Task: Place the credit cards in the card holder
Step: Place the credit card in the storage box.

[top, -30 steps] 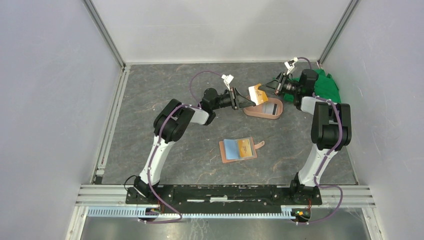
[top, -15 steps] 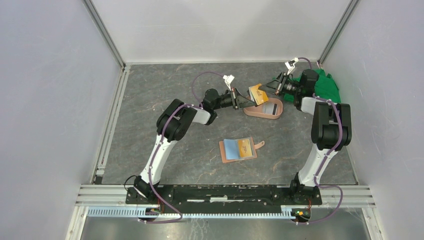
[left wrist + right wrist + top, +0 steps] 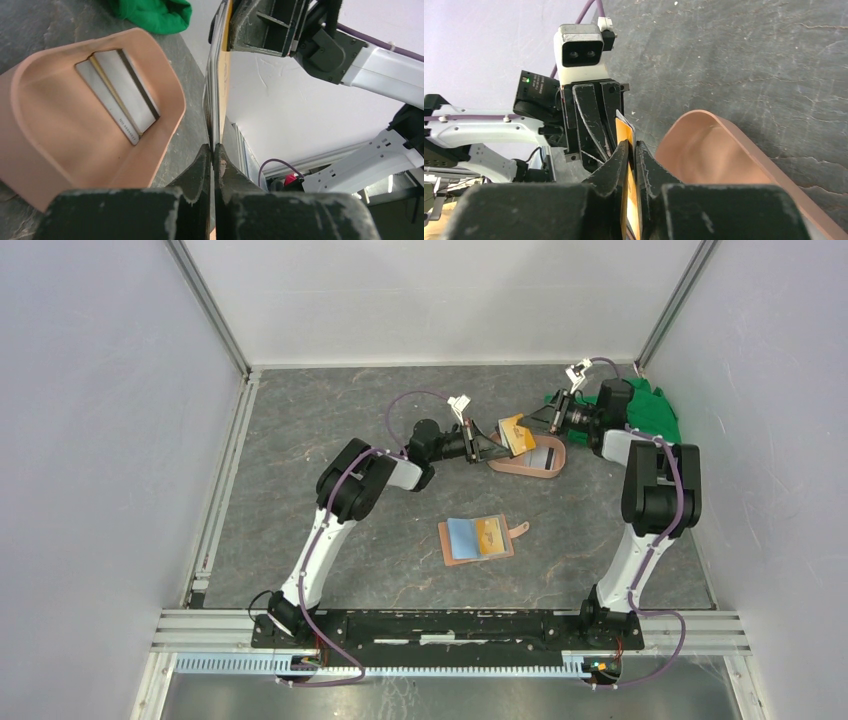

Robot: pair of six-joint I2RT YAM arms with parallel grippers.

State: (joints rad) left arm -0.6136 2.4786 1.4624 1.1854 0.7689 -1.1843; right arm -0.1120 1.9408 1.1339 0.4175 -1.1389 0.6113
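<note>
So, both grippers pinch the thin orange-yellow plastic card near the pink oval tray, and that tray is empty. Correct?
No. The left gripper and right gripper do pinch the orange-yellow card near the pink oval tray, but it is not empty: the left wrist view shows grey-white cards in it.

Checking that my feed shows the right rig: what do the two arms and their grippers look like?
The left arm and right arm have white links, black joints and looping purple cables. The left gripper and right gripper are black, with scuffed wedge-shaped fingers. A white camera tops the left wrist, beside a green light.
</note>
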